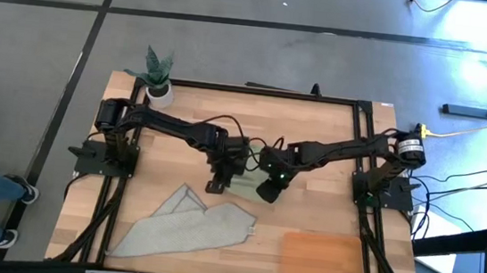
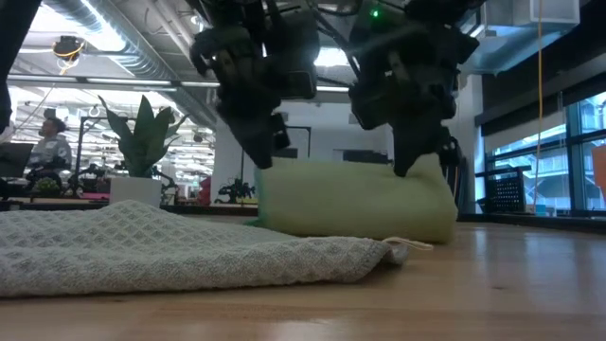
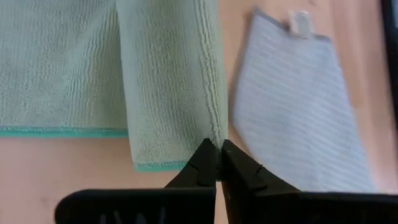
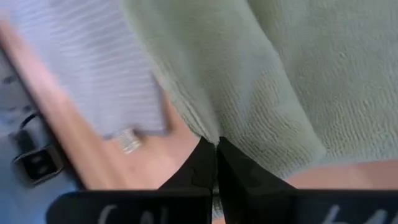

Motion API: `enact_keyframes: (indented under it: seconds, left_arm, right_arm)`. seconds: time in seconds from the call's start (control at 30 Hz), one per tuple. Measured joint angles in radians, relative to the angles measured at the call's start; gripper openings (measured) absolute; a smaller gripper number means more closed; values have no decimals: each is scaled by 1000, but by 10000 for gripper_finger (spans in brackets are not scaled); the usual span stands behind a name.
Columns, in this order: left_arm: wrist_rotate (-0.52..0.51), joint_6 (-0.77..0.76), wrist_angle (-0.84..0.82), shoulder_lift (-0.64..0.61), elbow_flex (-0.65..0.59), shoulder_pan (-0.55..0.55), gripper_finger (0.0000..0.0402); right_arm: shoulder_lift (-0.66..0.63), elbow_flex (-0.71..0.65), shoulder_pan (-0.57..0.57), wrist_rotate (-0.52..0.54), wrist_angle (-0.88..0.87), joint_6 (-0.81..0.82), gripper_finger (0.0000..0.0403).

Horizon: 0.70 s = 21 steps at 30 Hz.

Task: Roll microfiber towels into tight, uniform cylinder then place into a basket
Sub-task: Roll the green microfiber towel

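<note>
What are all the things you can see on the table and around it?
Green towel: one, pale sage green, partly rolled, middle of the table under both arms.
Grey towel: one, pale grey, lying flat and loose at the front left.
Basket: one, orange-brown, front right corner, with no towel in it.
Potted plant: one, green in a white pot, back left corner.
Table: one, pale wood.
People: one just left of the table, one far off in the room.
Left gripper: jaws shut on the green towel's edge.
Right gripper: jaws shut on the green towel's edge.

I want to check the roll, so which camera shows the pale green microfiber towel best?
The low view: the pale green microfiber towel shows as a whole folded bundle on the table. From above, the arms cover most of it; wrist views show only close-up edges.
</note>
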Motion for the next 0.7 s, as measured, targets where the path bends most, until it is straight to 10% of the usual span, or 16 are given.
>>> enact_keyframes:
  seconds: [0.33, 0.7]
  left_arm:
    - [206, 20, -102, 0, 1, -45, 0]
    - [48, 28, -4, -3, -3, -95, 0]
  right_arm:
    - [0, 0, 93, -89, 173, 56, 10]
    - [0, -2, 153, 158, 96, 276, 10]
